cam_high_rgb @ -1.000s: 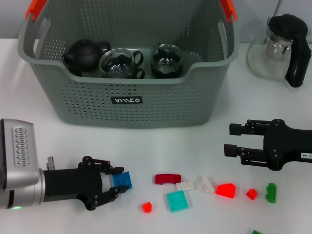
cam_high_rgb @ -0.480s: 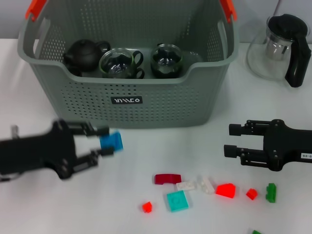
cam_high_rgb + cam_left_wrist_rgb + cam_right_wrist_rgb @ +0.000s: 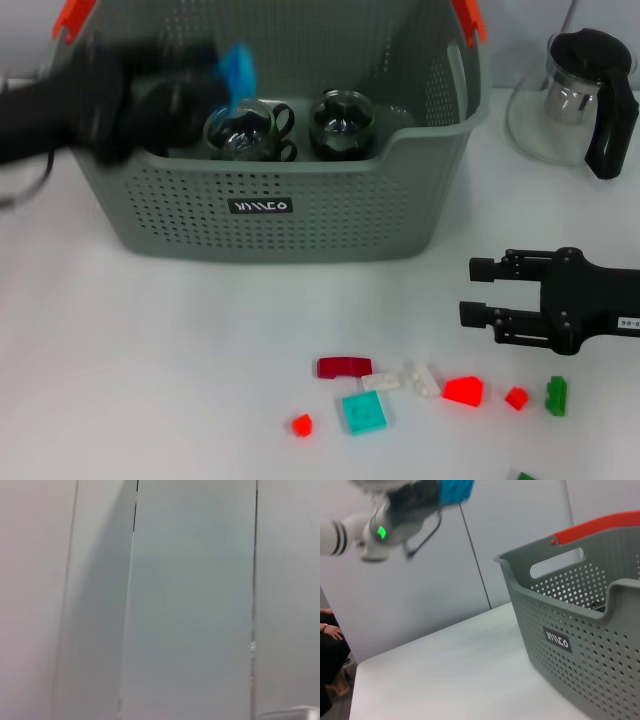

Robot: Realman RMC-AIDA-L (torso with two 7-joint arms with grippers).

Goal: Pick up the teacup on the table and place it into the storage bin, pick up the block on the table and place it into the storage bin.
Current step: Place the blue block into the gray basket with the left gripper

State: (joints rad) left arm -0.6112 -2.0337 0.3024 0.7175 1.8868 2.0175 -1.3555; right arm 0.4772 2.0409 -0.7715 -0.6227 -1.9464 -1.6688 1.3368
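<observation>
— Looking ahead, what do you have on the surface (image 3: 150,350)?

— White and mostly bare on your left. The storage bin (image 3: 260,200) stands at the back, two glass teacups (image 3: 248,130) inside it. Loose blocks lie near the front edge on your right. Grey wall panels stand behind.

— And your tools?

— Your left tool (image 3: 215,80), blurred, is raised over the bin's left rim, clenched on the blue block (image 3: 238,68). Your right tool (image 3: 478,290) rests released, low above the surface, well apart from the bin.
</observation>
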